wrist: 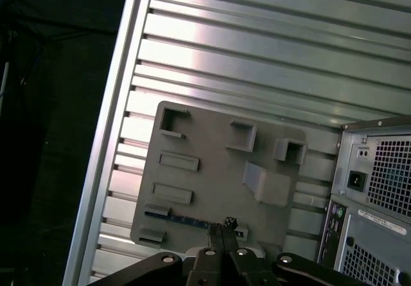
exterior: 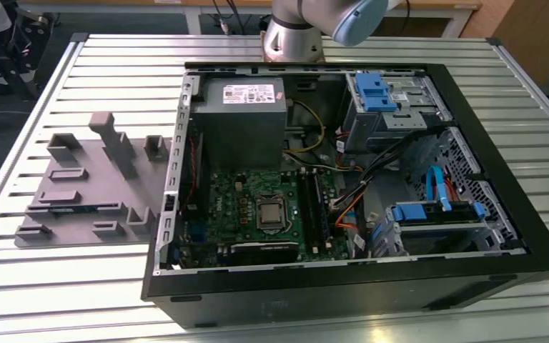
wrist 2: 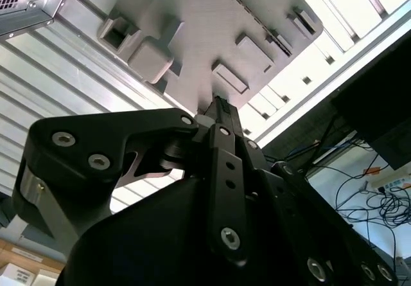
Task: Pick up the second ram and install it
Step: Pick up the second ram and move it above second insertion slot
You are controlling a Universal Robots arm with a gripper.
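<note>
Exterior view, starting at its left: slatted aluminium counter (exterior: 112,50). A grey fixture plate (exterior: 83,179) with raised blocks and pockets lies flat on it, just beside the open computer case (exterior: 351,286).

- The second ram (exterior: 69,209) sits in a long slot of the plate, near the plate's edge facing the camera. It shows as a thin blue strip seated on edge.
- In the case, the power supply (exterior: 241,118) is towards the far wall.
- The green motherboard (exterior: 226,207) is nearer the camera, with the processor socket (exterior: 269,213) at its middle and long dark slots just beside the socket.
- At the exterior view's right are two drive cages with blue tabs, the far one (exterior: 384,107) and the near one (exterior: 437,221), with loose cables between them.
- The arm (exterior: 292,39) rises from the counter behind the case.

First wrist view:

- The pincer (wrist: 221,225) points down at the plate (wrist: 212,164).
- Its fingertips are pressed together with nothing between them.
- The second ram (wrist: 183,220) lies in its slot, with one end just beside the fingertips as pictured.
- Contact or height above the stick: no contact, well above it.
- The rear panel of the case (wrist: 379,189) stands beside the plate.

Second wrist view: the pincer (wrist 2: 218,103) is again closed and empty, and the plate (wrist 2: 192,22) lies beyond its tip.
</note>
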